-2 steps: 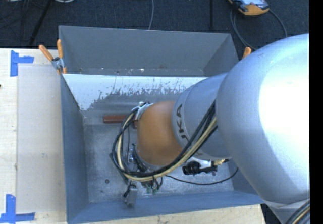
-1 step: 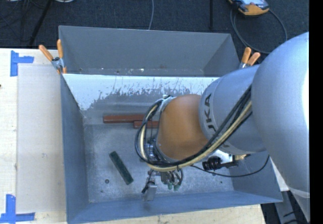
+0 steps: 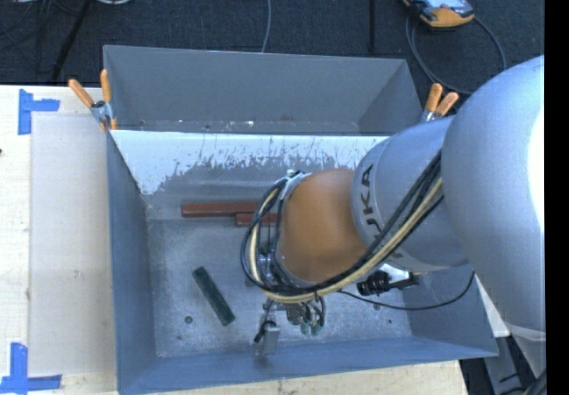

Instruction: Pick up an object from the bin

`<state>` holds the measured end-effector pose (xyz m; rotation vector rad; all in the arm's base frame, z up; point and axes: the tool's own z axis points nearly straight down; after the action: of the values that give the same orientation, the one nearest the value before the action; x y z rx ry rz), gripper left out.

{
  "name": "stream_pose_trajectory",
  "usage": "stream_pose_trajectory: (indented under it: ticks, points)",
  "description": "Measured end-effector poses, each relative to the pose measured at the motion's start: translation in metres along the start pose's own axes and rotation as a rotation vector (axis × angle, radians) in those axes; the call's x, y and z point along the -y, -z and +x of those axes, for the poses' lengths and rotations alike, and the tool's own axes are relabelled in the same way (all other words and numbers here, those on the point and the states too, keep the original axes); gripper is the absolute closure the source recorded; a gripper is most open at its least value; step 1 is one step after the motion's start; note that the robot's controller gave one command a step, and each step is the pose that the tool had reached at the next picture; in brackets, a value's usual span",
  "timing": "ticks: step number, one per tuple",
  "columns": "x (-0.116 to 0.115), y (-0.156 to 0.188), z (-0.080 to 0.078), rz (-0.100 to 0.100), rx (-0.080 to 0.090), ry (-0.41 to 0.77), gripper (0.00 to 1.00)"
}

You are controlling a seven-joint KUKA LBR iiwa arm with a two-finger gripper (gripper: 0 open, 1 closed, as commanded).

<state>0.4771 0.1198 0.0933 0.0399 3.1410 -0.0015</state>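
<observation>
Gripper [image 3: 267,337] (spread cannot be told) hangs near-centre; dark green bar [image 3: 213,295] lies just left, long axis far-left to near-right.

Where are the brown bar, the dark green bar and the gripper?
brown bar [image 3: 216,209], camera view, middle of its visible length.
dark green bar [image 3: 214,296], camera view, its middle.
gripper [image 3: 265,340], camera view, its lower tip.

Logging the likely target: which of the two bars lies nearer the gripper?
The dark green bar, slanted, close beside the gripper; the red-brown bar lies level and farther back.
</observation>
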Motion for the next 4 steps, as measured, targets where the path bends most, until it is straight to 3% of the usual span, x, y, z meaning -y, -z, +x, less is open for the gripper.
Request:
stream_pose_trajectory:
  ticks: [1,2,3,4]
  points:
    - [-0.039,-0.016,-0.019,-0.001,0.000,-0.087,0.00]
    - [-0.058,-0.016,-0.027,-0.001,-0.002,-0.083,0.00]
    - [-0.056,-0.021,-0.034,-0.001,-0.001,-0.196,0.00]
    - [0.013,-0.024,-0.068,0.000,0.000,-0.292,1.00]
